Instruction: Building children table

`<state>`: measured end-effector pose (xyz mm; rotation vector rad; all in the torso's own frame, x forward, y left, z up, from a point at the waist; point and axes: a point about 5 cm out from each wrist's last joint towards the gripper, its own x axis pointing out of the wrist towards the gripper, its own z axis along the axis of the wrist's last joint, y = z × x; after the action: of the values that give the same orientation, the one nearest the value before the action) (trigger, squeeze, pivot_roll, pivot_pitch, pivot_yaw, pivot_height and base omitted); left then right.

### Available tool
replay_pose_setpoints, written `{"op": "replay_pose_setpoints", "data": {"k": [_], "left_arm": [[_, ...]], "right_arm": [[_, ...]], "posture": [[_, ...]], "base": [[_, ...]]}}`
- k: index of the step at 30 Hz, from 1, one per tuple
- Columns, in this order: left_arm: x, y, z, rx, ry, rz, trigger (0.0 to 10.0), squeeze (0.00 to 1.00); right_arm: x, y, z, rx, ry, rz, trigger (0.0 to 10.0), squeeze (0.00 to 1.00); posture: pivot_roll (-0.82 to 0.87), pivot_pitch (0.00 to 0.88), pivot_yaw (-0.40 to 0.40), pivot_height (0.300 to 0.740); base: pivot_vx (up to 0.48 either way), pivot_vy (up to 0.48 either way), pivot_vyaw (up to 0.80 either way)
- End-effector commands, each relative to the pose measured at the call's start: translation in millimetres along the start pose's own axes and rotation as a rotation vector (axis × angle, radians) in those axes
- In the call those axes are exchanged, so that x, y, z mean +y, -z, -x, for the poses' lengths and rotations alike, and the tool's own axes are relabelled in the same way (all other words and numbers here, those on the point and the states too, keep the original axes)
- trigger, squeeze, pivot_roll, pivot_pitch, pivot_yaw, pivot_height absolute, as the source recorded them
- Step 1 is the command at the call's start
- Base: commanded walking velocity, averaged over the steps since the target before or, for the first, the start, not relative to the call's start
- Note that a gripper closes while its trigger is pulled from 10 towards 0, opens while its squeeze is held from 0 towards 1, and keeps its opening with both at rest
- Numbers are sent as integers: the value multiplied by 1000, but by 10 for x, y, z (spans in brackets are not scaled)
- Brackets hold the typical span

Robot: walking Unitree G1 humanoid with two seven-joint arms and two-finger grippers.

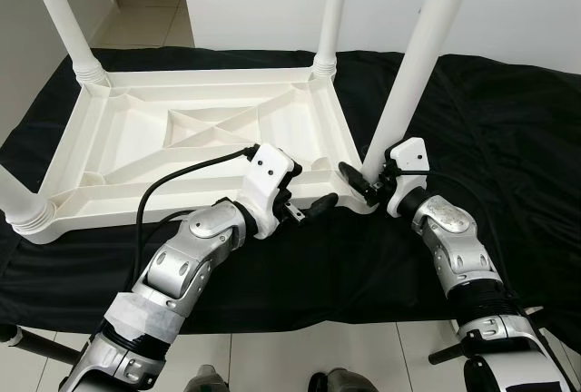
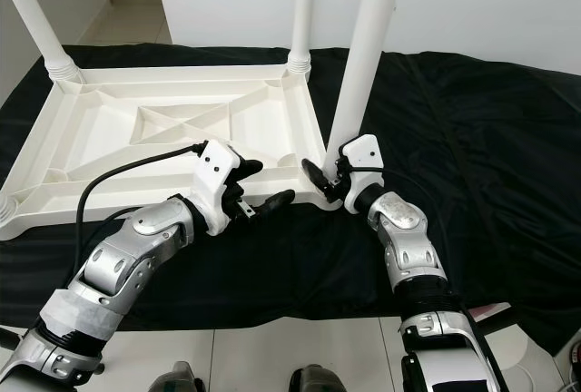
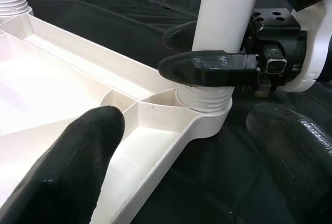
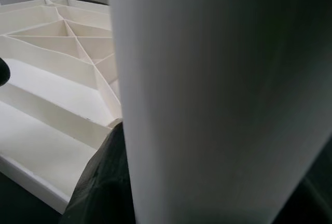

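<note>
The white plastic children's table [image 1: 136, 151] lies upside down on a black cloth. A white leg [image 1: 422, 38] stands upright in the socket at the near right corner. My right gripper [image 1: 357, 183] is shut on that leg just above its threaded base, one finger [image 3: 207, 68] in front and one behind. The leg [image 4: 223, 99] is very close in the right wrist view. My left gripper [image 1: 309, 188] is open just left of that corner. Its fingers [image 3: 67, 172] straddle the table's near rim, which lies between them.
Three more legs stand upright at the other corners: far left [image 1: 59, 11], far right [image 1: 334, 2] and near left [image 1: 14, 192]. The black cloth [image 1: 508, 138] extends well to the right. A white wall rises behind, and tiled floor lies below the front edge.
</note>
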<state>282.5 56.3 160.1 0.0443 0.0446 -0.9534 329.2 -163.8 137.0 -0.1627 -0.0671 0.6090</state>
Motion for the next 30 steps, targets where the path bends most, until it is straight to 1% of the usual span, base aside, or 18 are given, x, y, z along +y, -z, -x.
{"op": "replay_pose_setpoints", "data": {"k": [1, 7, 8, 9, 14, 15, 17, 18, 19, 21, 22, 23, 24, 25, 26, 27, 28, 30], "left_arm": [[-55, 5, -10, 12, 115, -11, 10000, 0], [-51, 11, -12, 13, 113, 2, 10000, 0], [-46, 14, -13, 12, 111, 5, 10000, 0], [-42, 17, -12, 10, 112, 21, 10000, 0], [-36, 6, -10, -5, 105, 23, 10000, 0], [-11, 1, -27, -13, 73, 12, 10000, 0], [-11, 1, -27, -13, 73, 12, 10000, 0], [7, -2, -40, -17, 49, 3, 10000, 0], [7, -2, -40, -17, 49, 3, 10000, 0], [16, -16, -62, -20, 41, 7, 10000, 0], [16, -16, -62, -20, 41, 7, 10000, 0], [12, -22, -66, -22, 44, 10, 10000, 0], [9, -28, -65, -28, 43, 10, 10000, 0], [9, -28, -65, -28, 43, 10, 10000, 0], [8, -31, -63, -33, 42, 9, 10000, 0], [0, -36, -55, -42, 42, 5, 10000, 0], [0, -36, -55, -42, 42, 5, 10000, 0], [-8, -41, -45, -54, 40, -3, 10000, 0]], "right_arm": [[114, 139, 9, 63, -67, -6, 0, 0], [171, 203, 49, 54, -40, -61, 0, 0], [185, 210, 49, 53, -6, -72, 7765, 0], [197, 216, 41, 50, 26, -100, 10000, 0], [227, 206, 28, 44, 82, -109, 10000, 0], [253, 195, 16, 48, 131, -109, 10000, 0], [253, 195, 16, 48, 131, -109, 10000, 0], [268, 187, 10, 52, 164, -106, 10000, 0], [268, 187, 10, 52, 164, -106, 10000, 0], [311, 177, 10, 52, 253, -127, 10000, 0], [311, 177, 10, 52, 253, -127, 10000, 0], [331, 175, 18, 51, 283, -133, 10000, 0], [355, 180, 29, 55, 348, -160, 10000, 0], [355, 180, 29, 55, 348, -160, 10000, 0], [371, 182, 38, 60, 391, -178, 10000, 0], [400, 184, 47, 63, 470, -206, 10000, 0], [400, 184, 47, 63, 470, -206, 10000, 0], [467, 173, 43, 68, 565, -237, 10000, 0]], "posture": [[97, 0, 0, 740], [95, 0, -11, 740], [96, 0, -12, 740], [96, 0, -12, 740], [94, 0, -17, 740], [90, 0, -17, 740], [90, 0, -17, 740], [90, 0, -17, 740], [90, 0, -17, 740], [89, 0, -17, 740], [89, 0, -17, 740], [90, 0, -19, 740], [89, 0, -19, 740], [89, 0, -19, 740], [89, 0, -19, 740], [89, 0, -19, 740], [89, 0, -19, 740], [91, 0, -20, 740]], "base": [[0, 0, 0], [0, 0, 0], [0, 0, 0], [0, 0, 0], [0, 0, 0], [0, 0, 0], [0, 0, 0], [0, 0, 0], [0, 0, 0], [0, 0, 0], [0, 0, 0], [0, 0, 0], [0, 0, 0], [0, 0, 0], [0, 0, 0], [0, 0, 0], [0, 0, 0], [0, 0, 0]]}}
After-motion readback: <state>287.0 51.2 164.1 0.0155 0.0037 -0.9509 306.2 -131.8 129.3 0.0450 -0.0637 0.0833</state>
